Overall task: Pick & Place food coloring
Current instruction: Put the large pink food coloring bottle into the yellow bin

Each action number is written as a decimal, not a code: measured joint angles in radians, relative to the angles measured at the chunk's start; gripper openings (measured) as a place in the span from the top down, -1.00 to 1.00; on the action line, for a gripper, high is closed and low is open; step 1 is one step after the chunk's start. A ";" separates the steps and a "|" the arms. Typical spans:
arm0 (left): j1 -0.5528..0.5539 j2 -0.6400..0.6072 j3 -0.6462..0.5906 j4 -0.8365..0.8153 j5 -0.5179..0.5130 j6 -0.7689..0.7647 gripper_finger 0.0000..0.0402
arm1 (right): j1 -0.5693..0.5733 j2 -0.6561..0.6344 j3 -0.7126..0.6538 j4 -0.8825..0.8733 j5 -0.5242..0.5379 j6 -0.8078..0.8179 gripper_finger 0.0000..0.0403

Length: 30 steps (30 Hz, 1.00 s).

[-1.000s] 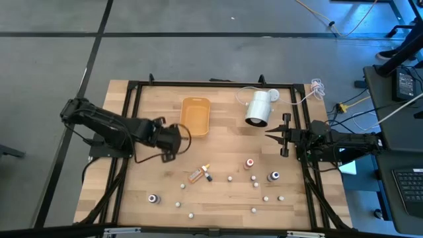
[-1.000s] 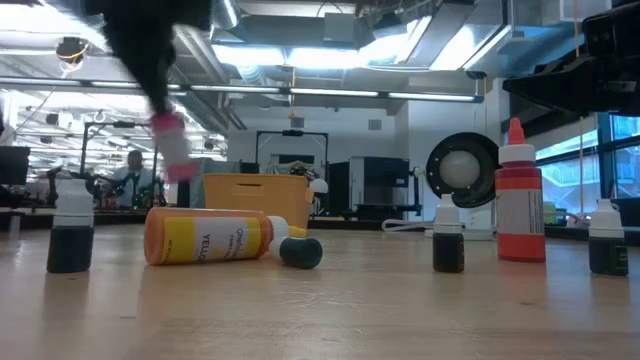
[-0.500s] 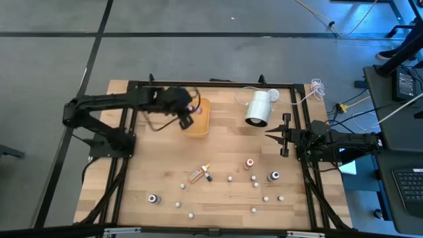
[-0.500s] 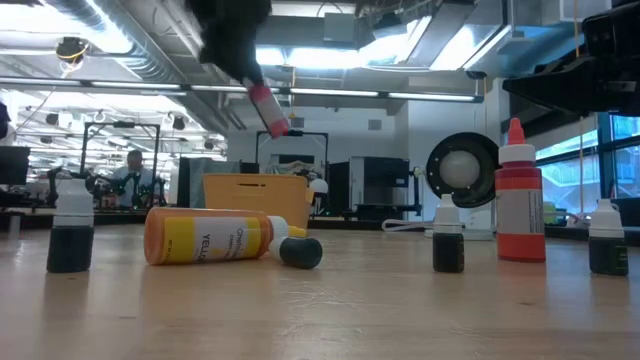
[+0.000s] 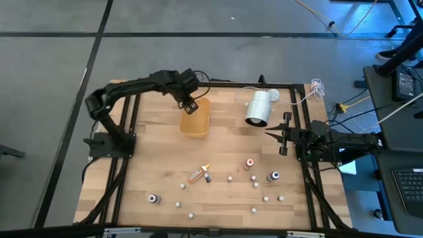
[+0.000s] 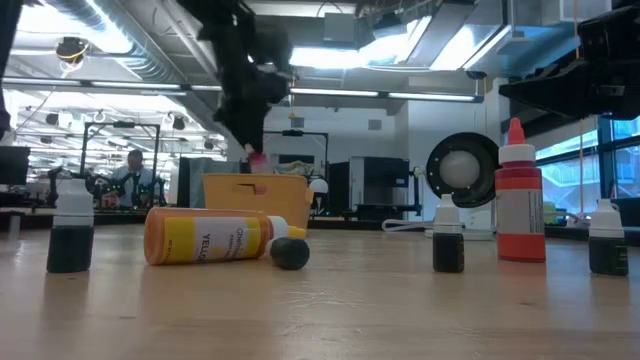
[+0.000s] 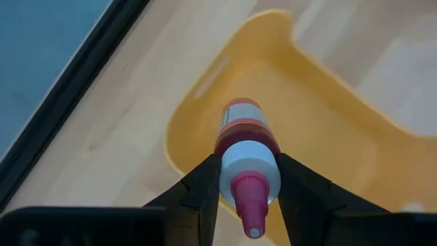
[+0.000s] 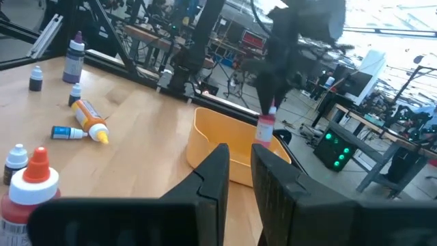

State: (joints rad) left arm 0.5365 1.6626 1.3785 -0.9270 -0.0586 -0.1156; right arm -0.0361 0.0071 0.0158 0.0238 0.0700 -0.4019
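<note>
A pink-capped food coloring bottle (image 7: pixel 247 147) was clamped between the left gripper (image 7: pixel 247 188) fingers, nozzle pointing back toward the wrist, hanging right over the far end of the orange tray (image 7: pixel 328 130) and not touching it. From above, that left gripper (image 5: pixel 189 104) sat at the tray's (image 5: pixel 196 122) far-left corner, close to the table's (image 5: pixel 152 158) far edge, and from table height the bottle (image 6: pixel 256 160) hung just above the tray's (image 6: pixel 255 189) rim. The rest of the food coloring lay spread across the near half of the table: an orange bottle (image 5: pixel 196 175) on its side beside a small dark one (image 5: pixel 207 176), a red bottle (image 5: pixel 249 162) upright, a dark bottle (image 5: pixel 273 176) near the right edge, another dark bottle (image 5: pixel 153 198) toward the near-left corner, and white-capped tiny ones (image 5: pixel 256 184) dotted between them. The right gripper (image 5: pixel 276 134) waited at the table's right edge, fingers drawn almost together with only a thin gap and nothing in them. A large white cylinder (image 5: pixel 258 109) lay near the far edge, between the tray and the right arm.
</note>
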 joint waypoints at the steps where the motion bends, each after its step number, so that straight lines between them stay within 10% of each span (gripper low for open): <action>1: 0.008 0.022 0.014 -0.010 0.000 0.006 0.39 | 0.000 0.000 0.000 0.000 0.000 0.000 0.67; 30: 0.031 0.185 0.091 -0.116 -0.045 0.077 0.30 | 0.000 0.000 0.000 0.000 0.000 0.000 0.67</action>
State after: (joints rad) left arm 0.5671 1.8480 1.4700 -1.0431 -0.1035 -0.0383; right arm -0.0360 0.0073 0.0158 0.0235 0.0696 -0.4015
